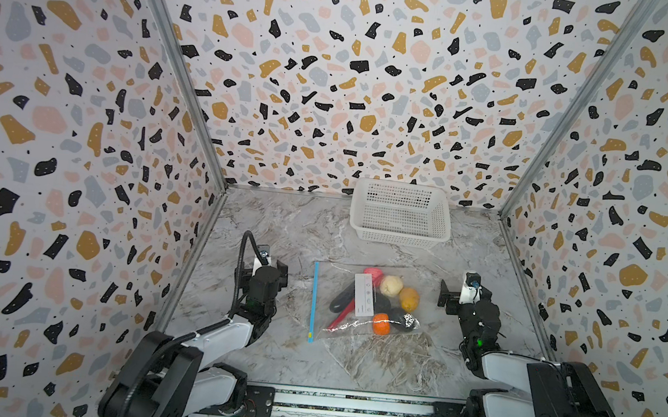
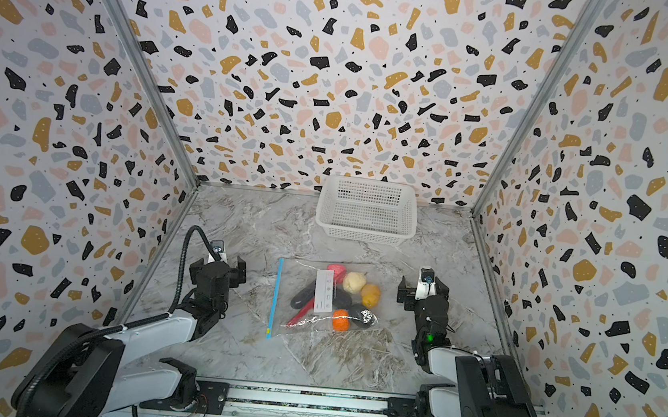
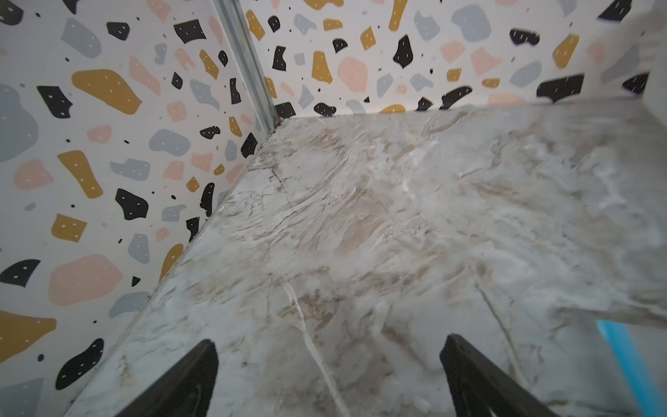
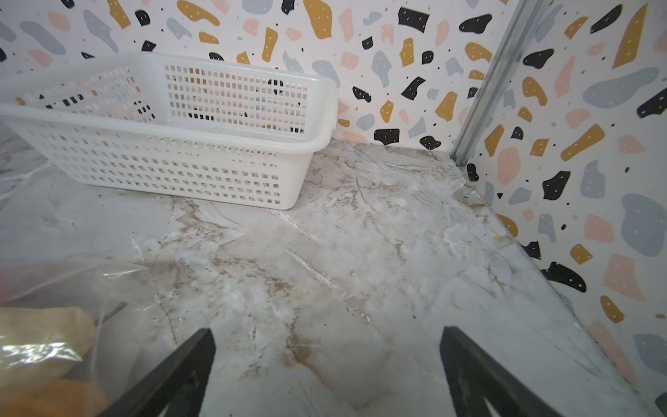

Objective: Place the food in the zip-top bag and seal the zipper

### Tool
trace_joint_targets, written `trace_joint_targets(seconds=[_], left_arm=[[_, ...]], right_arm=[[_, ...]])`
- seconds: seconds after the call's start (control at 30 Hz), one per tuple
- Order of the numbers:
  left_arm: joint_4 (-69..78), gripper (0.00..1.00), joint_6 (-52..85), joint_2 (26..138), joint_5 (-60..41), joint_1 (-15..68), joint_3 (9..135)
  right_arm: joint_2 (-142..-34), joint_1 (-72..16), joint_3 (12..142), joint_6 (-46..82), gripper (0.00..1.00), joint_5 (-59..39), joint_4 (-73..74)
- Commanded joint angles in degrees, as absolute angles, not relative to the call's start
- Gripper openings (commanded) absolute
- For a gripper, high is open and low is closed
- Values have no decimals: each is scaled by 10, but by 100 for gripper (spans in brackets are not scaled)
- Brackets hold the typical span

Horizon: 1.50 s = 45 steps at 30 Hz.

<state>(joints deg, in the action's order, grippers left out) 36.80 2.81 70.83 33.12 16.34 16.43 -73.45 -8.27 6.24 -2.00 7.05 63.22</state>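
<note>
A large clear crinkly zip-top bag (image 1: pixel 329 278) is laid flat on the marble-patterned bench (image 1: pixel 272 220); the small toy fruits and vegetables (image 1: pixel 391 285) are seen inside it. Whether its thin light-blue zipper strip (image 1: pixel 314 299) is pressed shut along its whole length cannot be told; if a gap is left, food could spill once the bag is lifted. Both end effectors are spread wide and empty; the left end effector (image 3: pixel 326 348) is held apart from the bag on the zipper side; the right end effector (image 4: pixel 326 337) is held apart on the opposite side.

Crinkly glossy plastic bag (image 1: pixel 363 295), perforated plastic basket (image 1: pixel 398 236)
</note>
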Motion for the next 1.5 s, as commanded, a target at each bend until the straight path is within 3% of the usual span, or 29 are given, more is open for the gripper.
trace_joint_targets(seconds=[0.0, 0.23, 0.33, 0.53, 1.47], left_arm=[[550, 97, -35, 734, 279, 129, 151], [625, 98, 2, 791, 195, 67, 126], [695, 99, 5, 810, 194, 65, 99], [679, 99, 10, 814, 186, 58, 107], [664, 99, 12, 836, 184, 54, 126]], right_arm=[[-769, -76, 52, -31, 100, 68, 772], [-856, -73, 60, -28, 99, 61, 844], [-853, -61, 91, -22, 99, 38, 776], [-863, -32, 133, -11, 99, -16, 697], [-858, -36, 125, -15, 99, -13, 707]])
